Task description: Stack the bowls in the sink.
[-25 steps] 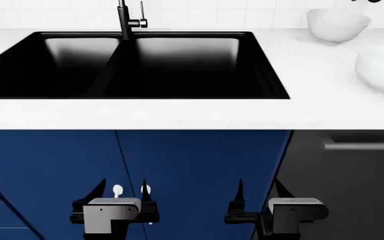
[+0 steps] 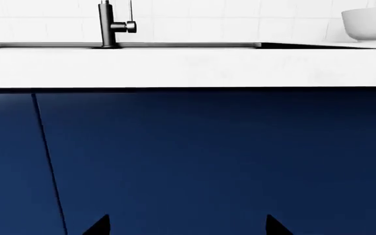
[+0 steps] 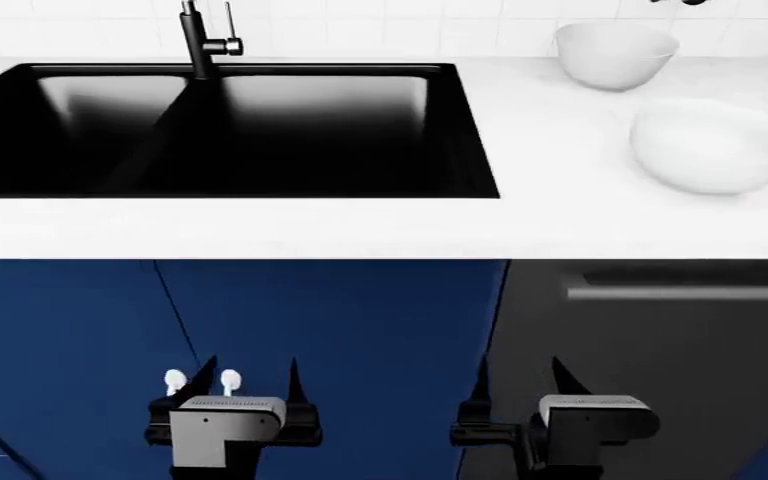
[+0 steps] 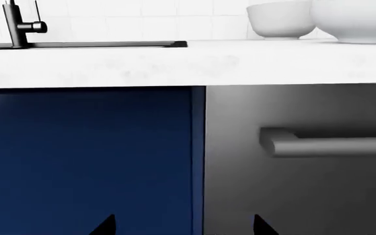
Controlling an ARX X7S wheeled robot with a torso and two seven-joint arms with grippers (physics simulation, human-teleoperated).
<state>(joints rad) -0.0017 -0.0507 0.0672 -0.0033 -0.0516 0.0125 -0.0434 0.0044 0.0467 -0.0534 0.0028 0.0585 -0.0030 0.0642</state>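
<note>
White bowls [image 3: 615, 52] [image 3: 712, 146] sit untouched near the bench's [image 3: 357, 225] right edge, sink [image 3: 224, 125] empty; both claws [image 3: 244, 385] [image 3: 518, 385] hang spread, empty.

Faucet [image 3: 197, 40] behind open sink [image 3: 471, 130]

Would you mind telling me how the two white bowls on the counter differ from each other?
The near bowl looks wider and sits closer to the counter's front edge; the far bowl looks smaller and stands back by the tiled wall. The far bowl is also nearer the sink, while the near bowl lies further right. Both are plain glossy white, upright, and on the counter, not yet in the sink.
</note>
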